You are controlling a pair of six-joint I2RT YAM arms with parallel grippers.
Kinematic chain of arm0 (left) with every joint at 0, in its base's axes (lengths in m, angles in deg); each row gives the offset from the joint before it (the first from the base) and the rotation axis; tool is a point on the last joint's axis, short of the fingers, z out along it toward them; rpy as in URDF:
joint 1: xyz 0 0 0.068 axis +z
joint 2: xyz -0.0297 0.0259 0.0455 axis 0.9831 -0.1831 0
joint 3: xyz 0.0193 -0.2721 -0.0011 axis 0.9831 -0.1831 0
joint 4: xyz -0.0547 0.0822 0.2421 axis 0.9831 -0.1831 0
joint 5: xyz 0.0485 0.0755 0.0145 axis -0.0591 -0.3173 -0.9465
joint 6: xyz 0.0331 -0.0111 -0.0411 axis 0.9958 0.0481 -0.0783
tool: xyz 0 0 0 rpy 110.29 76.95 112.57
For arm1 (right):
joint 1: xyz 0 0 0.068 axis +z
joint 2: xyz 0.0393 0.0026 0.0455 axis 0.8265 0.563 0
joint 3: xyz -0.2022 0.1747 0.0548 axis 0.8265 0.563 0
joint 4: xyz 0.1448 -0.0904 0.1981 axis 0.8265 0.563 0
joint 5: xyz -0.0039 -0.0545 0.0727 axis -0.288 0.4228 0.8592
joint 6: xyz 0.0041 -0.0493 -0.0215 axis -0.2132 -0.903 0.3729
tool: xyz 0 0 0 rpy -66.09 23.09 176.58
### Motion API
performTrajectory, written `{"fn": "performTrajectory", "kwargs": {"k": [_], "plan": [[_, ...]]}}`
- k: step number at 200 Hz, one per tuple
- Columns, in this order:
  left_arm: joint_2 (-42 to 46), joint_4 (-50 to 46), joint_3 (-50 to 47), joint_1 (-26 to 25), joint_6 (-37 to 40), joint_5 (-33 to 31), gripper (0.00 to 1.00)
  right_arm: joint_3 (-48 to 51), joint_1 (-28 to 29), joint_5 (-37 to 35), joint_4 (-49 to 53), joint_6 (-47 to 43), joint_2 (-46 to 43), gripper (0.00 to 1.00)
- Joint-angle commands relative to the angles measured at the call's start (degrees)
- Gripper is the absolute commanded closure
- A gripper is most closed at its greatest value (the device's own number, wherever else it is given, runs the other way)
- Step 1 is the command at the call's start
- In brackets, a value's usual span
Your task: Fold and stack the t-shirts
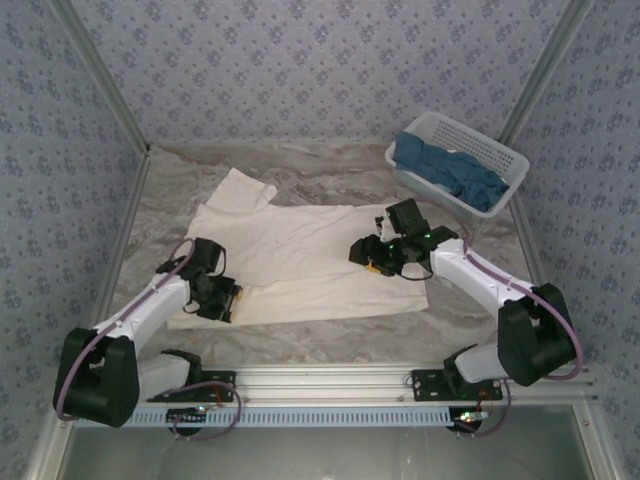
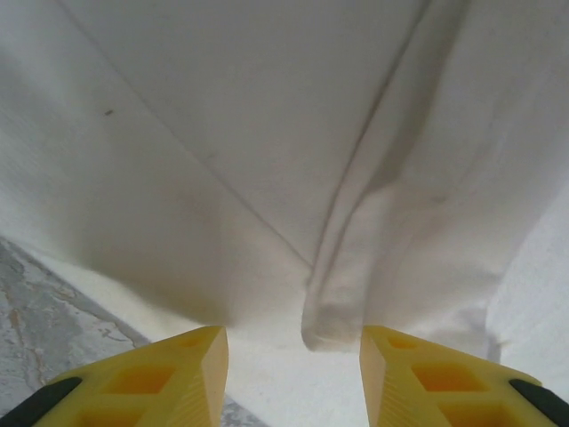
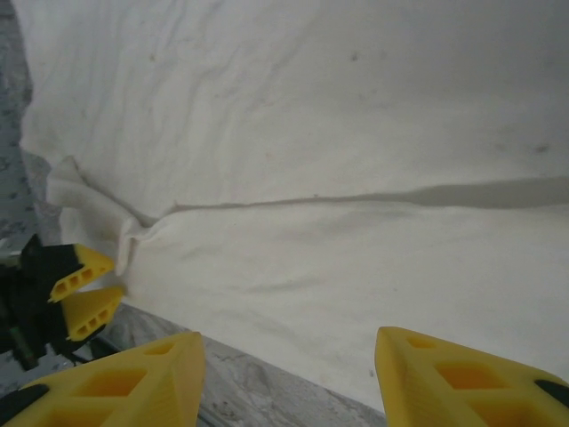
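The marble-patterned table [image 1: 330, 170] carries the cream-white t-shirt [image 1: 300, 255], spread flat across its middle with one sleeve toward the far left. The white lattice basket [image 1: 512, 160] at the far right corner holds the dark teal-blue t-shirts [image 1: 450, 175] in a heap. The left gripper [image 2: 293, 356] sits at the cream shirt's near left corner, jaws parted and released, a rolled fold of cloth just ahead of the gap, while the right gripper [image 3: 289, 356] hovers above the shirt's right side, jaws spread wide with nothing between them.
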Motion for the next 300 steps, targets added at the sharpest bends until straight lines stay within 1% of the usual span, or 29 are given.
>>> {"fn": "performTrajectory", "kwargs": {"k": [1,32,55,75,97,118,178,203,226,247,268,273,290,295,300], "plan": [[-0.68,4.05,-0.62,-0.27,-4.09,1.05,0.57,0.57,0.51,5.02,-4.97,1.33,0.58,0.44],[-1.40,7.10,-1.53,-0.44,-6.66,0.44,0.60,0.59,0.45,5.86,-5.51,1.63,1.20,0.44],[-2.36,8.17,-1.46,-0.62,-7.01,0.08,0.66,0.42,0.35,5.90,-5.23,1.59,1.62,0.45],[-2.69,7.15,-0.48,-0.62,-6.35,-1.00,0.80,0.30,0.26,5.74,-4.91,1.67,1.69,0.45],[-2.77,5.14,1.78,-0.62,-4.07,-2.90,1.00,0.29,0.13,5.48,-4.52,1.59,1.68,0.46],[-5.34,3.13,5.26,-0.59,0.51,-3.48,1.00,0.35,0.01,5.08,-4.09,1.58,1.60,0.47],[-20.82,-8.70,21.58,-1.58,22.57,-5.87,1.00,0.20,-0.65,5.08,-3.17,1.73,1.53,0.49],[-27.62,-12.55,28.59,-3.40,30.44,-5.97,1.00,0.33,-0.89,5.08,-2.77,1.51,1.29,0.49],[-32.88,-16.30,33.87,-5.79,35.63,-7.23,1.00,0.33,-1.12,5.21,-2.35,1.41,1.33,0.50],[-36.39,-19.71,37.57,-7.63,39.48,-10.58,1.00,0.32,-1.28,5.46,-2.26,1.40,1.25,0.50],[-38.81,-20.59,40.38,-8.84,43.16,-13.48,1.00,0.51,-1.41,5.65,-2.28,1.24,1.27,0.50],[-39.12,-20.93,41.07,-9.12,43.70,-14.29,0.94,0.51,-1.46,5.72,-2.26,1.18,1.27,0.50],[-38.49,-21.98,43.25,-9.95,45.33,-18.41,0.61,0.44,-1.41,5.70,-1.99,1.06,1.26,0.50],[-37.54,-21.97,43.60,-10.10,45.59,-19.77,0.54,0.47,-1.45,5.74,-1.83,0.85,1.21,0.50],[-36.35,-21.59,43.69,-10.19,45.89,-20.87,0.51,0.51,-1.46,5.70,-1.76,0.88,1.18,0.50]]}}
